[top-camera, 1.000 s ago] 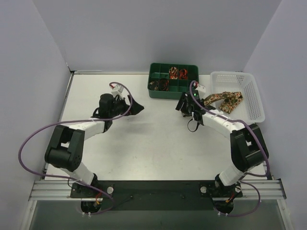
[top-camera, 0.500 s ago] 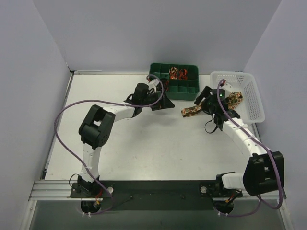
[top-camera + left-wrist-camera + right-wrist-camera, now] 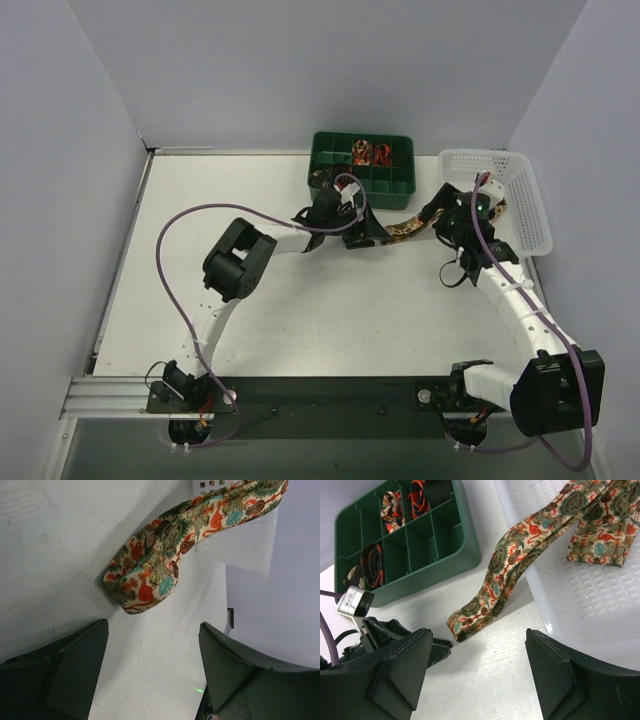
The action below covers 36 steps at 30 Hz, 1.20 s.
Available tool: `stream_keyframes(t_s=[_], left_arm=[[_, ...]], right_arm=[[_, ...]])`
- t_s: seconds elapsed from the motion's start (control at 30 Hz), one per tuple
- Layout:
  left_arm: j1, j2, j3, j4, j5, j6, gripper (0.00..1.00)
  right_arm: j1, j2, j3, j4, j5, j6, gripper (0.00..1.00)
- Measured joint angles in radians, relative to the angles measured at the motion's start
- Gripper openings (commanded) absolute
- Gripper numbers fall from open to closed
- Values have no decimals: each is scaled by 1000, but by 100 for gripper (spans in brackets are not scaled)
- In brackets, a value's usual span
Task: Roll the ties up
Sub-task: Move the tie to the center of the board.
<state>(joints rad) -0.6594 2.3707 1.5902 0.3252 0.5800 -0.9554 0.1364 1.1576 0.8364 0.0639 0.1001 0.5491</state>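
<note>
A patterned tie (image 3: 405, 229) hangs out of the white basket (image 3: 530, 215), and its folded end lies on the table. In the left wrist view the folded end (image 3: 145, 582) lies just beyond my open, empty left gripper (image 3: 152, 626). My left gripper (image 3: 370, 234) sits left of that end. My right gripper (image 3: 440, 217) is open and empty above the tie near the basket. In the right wrist view the tie (image 3: 495, 587) runs from the basket (image 3: 590, 615) to the table ahead of my right gripper (image 3: 479, 632). Rolled ties (image 3: 390, 506) sit in the green tray (image 3: 465, 545).
The green compartment tray (image 3: 390, 185) stands at the back, just behind both grippers, with coils (image 3: 370, 153) in a few cells. The white basket is at the back right. The left gripper's fingers (image 3: 434, 647) show in the right wrist view, close to the tie's end.
My left arm has swung right across the table to the tie's end. My right gripper has drawn back towards the basket, and the tie's end now lies on the table.
</note>
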Motion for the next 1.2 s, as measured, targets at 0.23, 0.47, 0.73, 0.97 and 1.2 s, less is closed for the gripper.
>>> stream_keyframes(t_s=[0.23, 0.47, 0.73, 0.97, 1.2], left_arm=[[-1, 60, 39, 77, -19, -107, 68], [-11, 101, 88, 80, -84, -117, 38], [-15, 121, 115, 74, -124, -95, 0], [-15, 122, 120, 42, -135, -54, 32], [-18, 109, 135, 14, -150, -45, 65]], right_arm=[[-37, -2, -16, -16, -20, -2, 77], [-65, -10, -26, -18, -40, -3, 77], [-72, -10, -26, -19, -61, -6, 77], [-72, -10, -26, -23, -77, -19, 76], [-72, 76, 8, -22, -132, -27, 76]])
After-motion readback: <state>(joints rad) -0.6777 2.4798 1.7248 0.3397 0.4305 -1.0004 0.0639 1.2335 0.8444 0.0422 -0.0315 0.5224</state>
